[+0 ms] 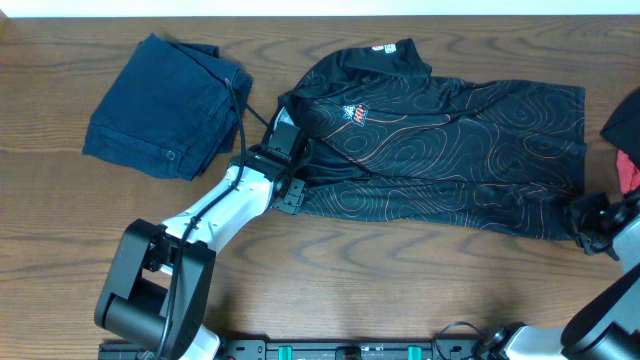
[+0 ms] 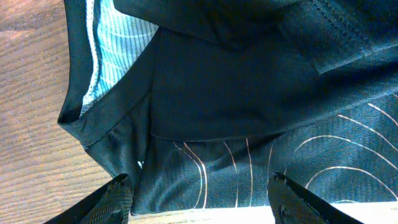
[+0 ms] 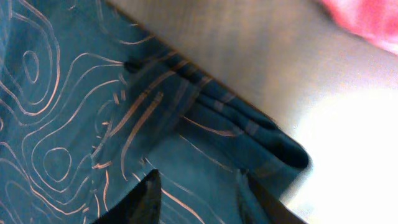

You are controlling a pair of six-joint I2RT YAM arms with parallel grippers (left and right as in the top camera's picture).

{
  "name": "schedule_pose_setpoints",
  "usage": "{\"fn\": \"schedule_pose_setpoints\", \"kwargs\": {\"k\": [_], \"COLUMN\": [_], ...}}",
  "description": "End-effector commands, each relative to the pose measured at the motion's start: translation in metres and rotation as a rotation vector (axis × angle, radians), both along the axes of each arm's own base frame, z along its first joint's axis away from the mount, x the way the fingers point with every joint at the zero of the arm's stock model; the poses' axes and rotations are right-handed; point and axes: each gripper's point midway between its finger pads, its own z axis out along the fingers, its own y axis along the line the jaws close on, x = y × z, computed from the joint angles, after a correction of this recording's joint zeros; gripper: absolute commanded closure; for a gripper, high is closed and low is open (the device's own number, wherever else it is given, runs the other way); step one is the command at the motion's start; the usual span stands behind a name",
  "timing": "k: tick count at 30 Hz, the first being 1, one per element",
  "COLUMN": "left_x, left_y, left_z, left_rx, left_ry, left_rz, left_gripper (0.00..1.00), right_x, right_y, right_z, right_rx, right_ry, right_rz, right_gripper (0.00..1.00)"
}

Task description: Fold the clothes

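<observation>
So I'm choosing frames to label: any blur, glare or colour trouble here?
Overhead: sharp, evenly lit, jersey reads black. Left wrist: sharp, its seams clear. Right wrist: soft all over, jersey tinted teal, table blown out white at lower right, red cloth a blur at the top corner.

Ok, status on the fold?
Left gripper open over jersey sleeve. Right gripper open at its hem corner. Denim garment, red garment alongside, not on it.

Overhead looking straight down over whole table (image 1: 320,260). Wrist views pointing down, sitting close over jersey (image 1: 450,150), sharing its cloth with overhead.
</observation>
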Motion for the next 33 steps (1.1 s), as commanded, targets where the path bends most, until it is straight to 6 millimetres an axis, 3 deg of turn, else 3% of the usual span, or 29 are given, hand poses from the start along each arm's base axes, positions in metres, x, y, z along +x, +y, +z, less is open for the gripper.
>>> {"fn": "schedule_pose_setpoints", "kwargs": {"k": [1, 3, 4, 6, 10, 15, 23, 24, 26, 27, 30, 33], "left_x": [0.0, -0.001, -0.001, -0.001, -0.001, -0.001, -0.001, -0.001, -0.001, -0.001, -0.001, -0.001], "left_y": [0.006, 0.006, 0.006, 0.006, 0.006, 0.006, 0.006, 0.006, 0.006, 0.006, 0.006, 0.007], "left_z": [-0.002, -0.002, -0.002, -0.002, -0.002, -0.002, -0.002, -0.002, -0.002, -0.002, -0.003, -0.003], "left_rx": [0.019, 0.019, 0.019, 0.02, 0.02, 0.02, 0.02, 0.02, 0.019, 0.019, 0.018, 0.019], "left_ry": [0.001, 0.002, 0.002, 0.003, 0.003, 0.003, 0.003, 0.003, 0.002, 0.002, 0.004, 0.005], "left_rz": [0.019, 0.019, 0.019, 0.019, 0.019, 0.019, 0.019, 0.019, 0.019, 0.02, 0.027, 0.027], "left_gripper": [0.29, 0.29, 0.29, 0.28, 0.28, 0.28, 0.28, 0.29, 0.29, 0.29, 0.28, 0.28], "right_x": [0.012, 0.014, 0.016, 0.022, 0.042, 0.057, 0.07, 0.067, 0.058, 0.05, 0.031, 0.031], "right_y": [0.01, 0.008, 0.009, 0.014, 0.022, 0.01, -0.001, 0.002, 0.008, 0.009, -0.001, -0.009], "right_z": [-0.008, -0.015, -0.018, -0.018, 0.005, 0.034, 0.044, 0.042, 0.036, 0.031, 0.018, 0.019], "right_rx": [0.044, 0.053, 0.063, 0.1, 0.162, 0.157, 0.115, 0.13, 0.159, 0.159, 0.092, 0.039], "right_ry": [-0.032, -0.03, -0.033, -0.068, -0.186, -0.244, -0.297, -0.287, -0.247, -0.214, -0.103, -0.098], "right_rz": [0.071, 0.06, 0.055, 0.064, 0.088, 0.038, 0.021, 0.022, 0.031, 0.04, 0.018, 0.033], "right_gripper": [0.65, 0.72, 0.85, 0.98, 0.99, 0.99, 0.99, 0.92, 0.65, 0.58, 0.53, 0.53]}}
